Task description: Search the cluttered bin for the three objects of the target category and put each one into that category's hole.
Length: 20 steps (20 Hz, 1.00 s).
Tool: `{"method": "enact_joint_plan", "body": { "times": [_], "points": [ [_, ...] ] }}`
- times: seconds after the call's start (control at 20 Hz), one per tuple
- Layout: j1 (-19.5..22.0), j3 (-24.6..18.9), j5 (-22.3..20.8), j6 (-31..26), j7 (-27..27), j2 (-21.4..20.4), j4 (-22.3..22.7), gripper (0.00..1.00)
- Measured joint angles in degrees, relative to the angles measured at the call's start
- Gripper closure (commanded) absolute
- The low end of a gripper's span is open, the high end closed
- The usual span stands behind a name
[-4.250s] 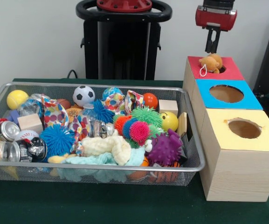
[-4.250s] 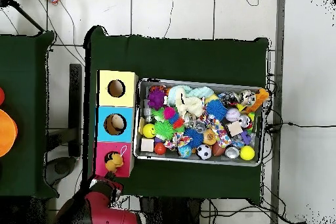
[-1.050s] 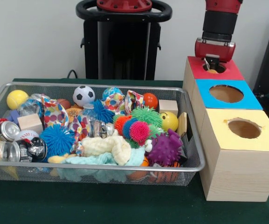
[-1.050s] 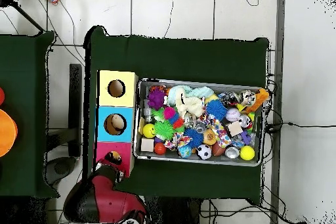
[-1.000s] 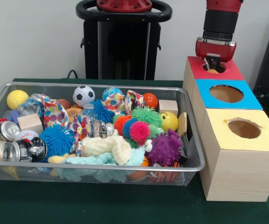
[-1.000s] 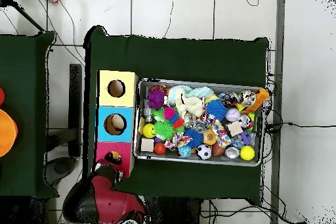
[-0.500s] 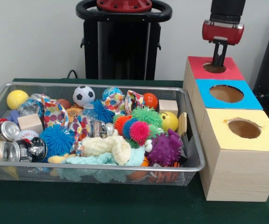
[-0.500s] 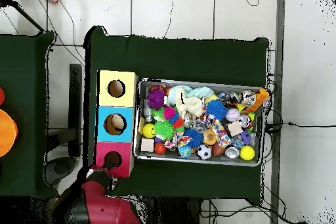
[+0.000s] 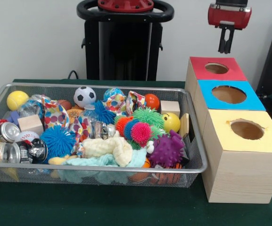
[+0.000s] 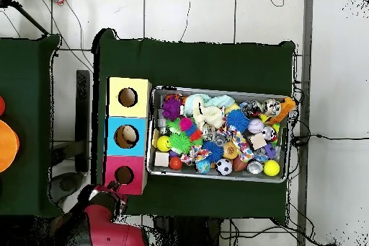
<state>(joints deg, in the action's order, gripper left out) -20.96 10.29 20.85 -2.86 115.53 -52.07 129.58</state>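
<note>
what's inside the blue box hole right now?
In the overhead view, something pale and rounded shows through the hole of the blue box. From the front, only the tan inner wall shows. What else lies inside is hidden.

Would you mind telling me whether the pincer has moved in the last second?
Yes. The pincer has risen from the red box's hole and now hangs clear above it.

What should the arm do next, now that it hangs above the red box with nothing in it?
Probably swing across to the wire basket and search for another soft toy. The gripper hangs empty above the red box, whose hole shows nothing sticking out, while the basket is full of balls, cans and cloth.
</note>
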Motion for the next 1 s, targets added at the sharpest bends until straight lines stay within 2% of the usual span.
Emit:
{"method": "enact_joint_plan", "body": {
  "times": [0.6, 1.0],
  "points": [
    [1.3, 1.68, -0.02, -2.42, 0.0, -2.52, -1.32, 1.0],
    [6.77, 1.87, -1.88, -5.8, 0.0, -4.19, -4.11, 1.0]
  ]
}}
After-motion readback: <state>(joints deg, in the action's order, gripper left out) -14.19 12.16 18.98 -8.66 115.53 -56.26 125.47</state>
